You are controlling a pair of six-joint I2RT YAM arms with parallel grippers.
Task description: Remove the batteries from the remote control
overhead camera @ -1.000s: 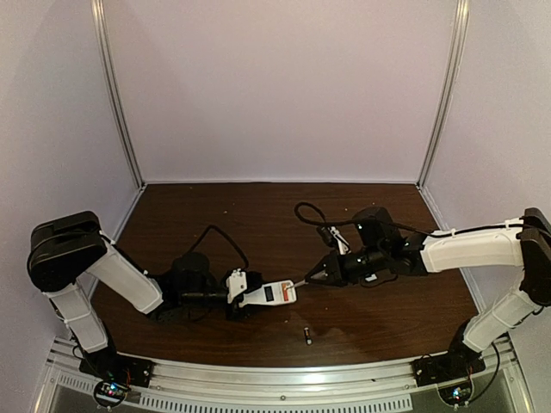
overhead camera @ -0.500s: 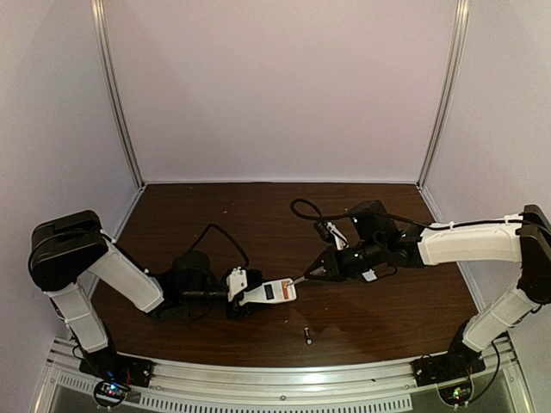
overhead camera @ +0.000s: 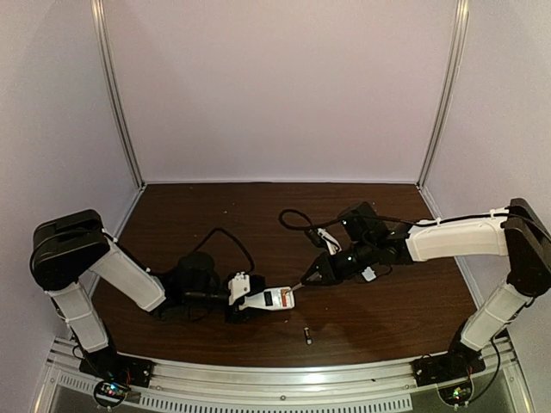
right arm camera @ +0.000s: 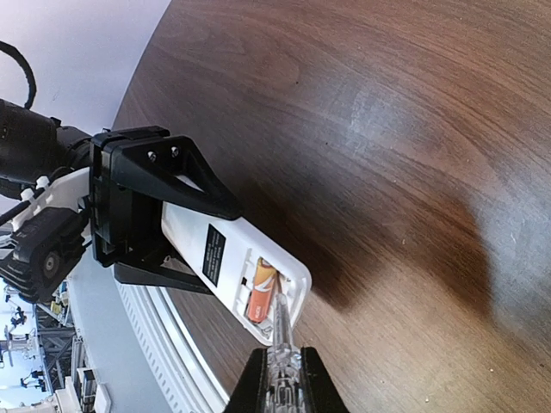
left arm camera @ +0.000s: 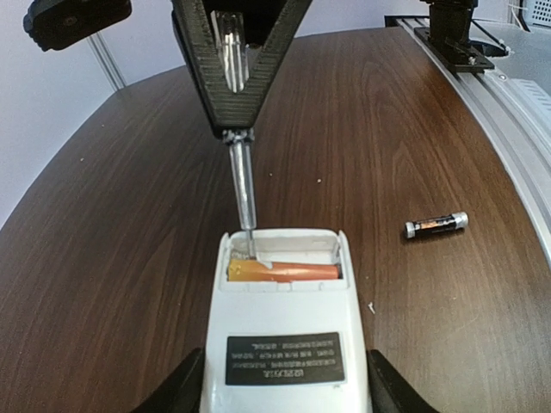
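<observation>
The dark brown wood-grain table (left arm camera: pixel 413 112) has a smooth, faintly glossy finish. The small flat white remote control (left arm camera: pixel 284 335) is smooth plastic with a matt black label. The orange-toned battery (left arm camera: pixel 293 271) in it looks glossy; the dark battery (left arm camera: pixel 436 225) has a shiny metal end. The slim screwdriver (left arm camera: pixel 244 194) pairs a silvery metal shaft with a clear plastic handle. The right gripper (left arm camera: pixel 235 125) is matt black, finely ridged plastic.

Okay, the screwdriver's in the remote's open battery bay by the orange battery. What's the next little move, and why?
Probably lever the screwdriver tip up to pry the orange battery out. The right pincer is shut on the screwdriver, whose tip sits in the bay at that battery's end; the left pincer grips the remote, and a dark battery already lies on the table.
</observation>
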